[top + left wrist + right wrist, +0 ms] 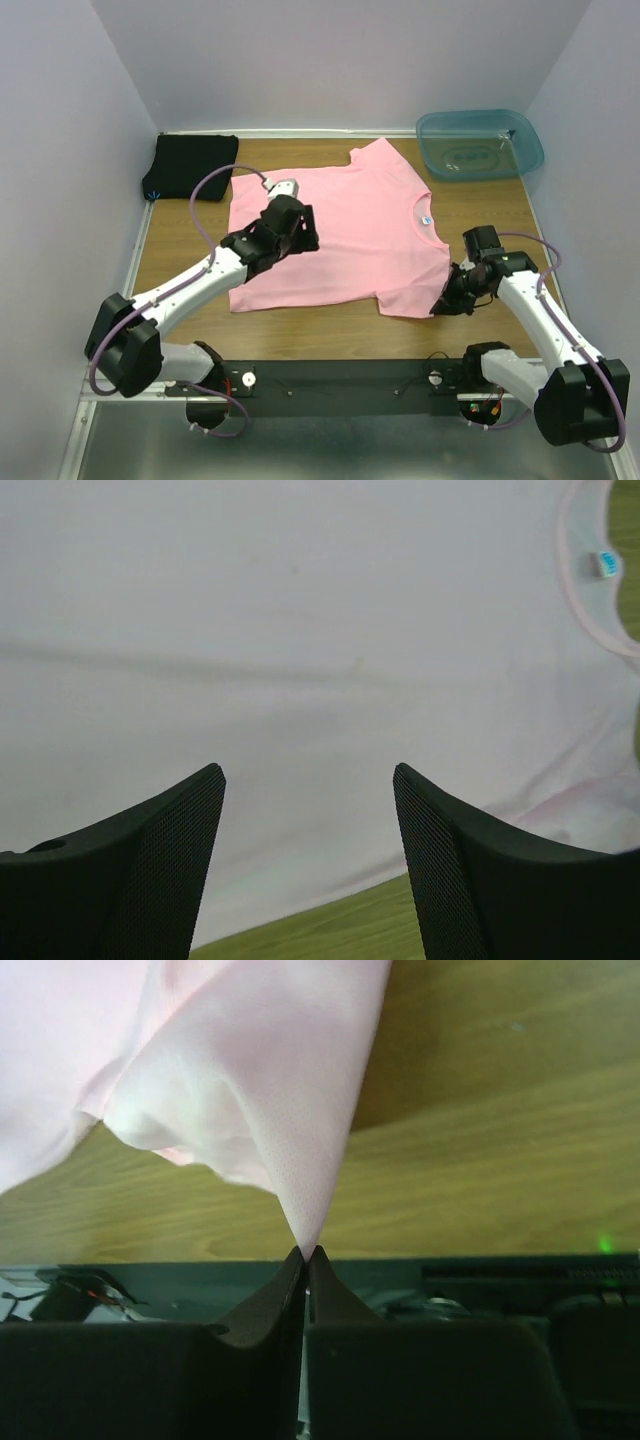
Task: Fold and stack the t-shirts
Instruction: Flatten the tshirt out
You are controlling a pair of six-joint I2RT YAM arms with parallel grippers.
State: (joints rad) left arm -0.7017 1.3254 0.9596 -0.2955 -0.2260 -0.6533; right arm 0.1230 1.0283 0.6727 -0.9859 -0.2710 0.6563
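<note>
The pink t-shirt (340, 225) lies spread flat on the wooden table, neck with its blue label (426, 221) toward the right. The black t-shirt (192, 165) lies folded at the far left corner. My left gripper (300, 232) is open and hovers over the shirt's middle; the left wrist view shows pink cloth (300, 630) and the label (604, 564) beyond its spread fingers (165, 860). My right gripper (447, 301) is shut on the tip of the shirt's near right sleeve, which the right wrist view (290, 1110) shows pulled into a point at the fingertips.
A translucent blue-green bin (479, 143) stands at the far right corner. White walls close in the table on three sides. The black base rail (340, 375) runs along the near edge.
</note>
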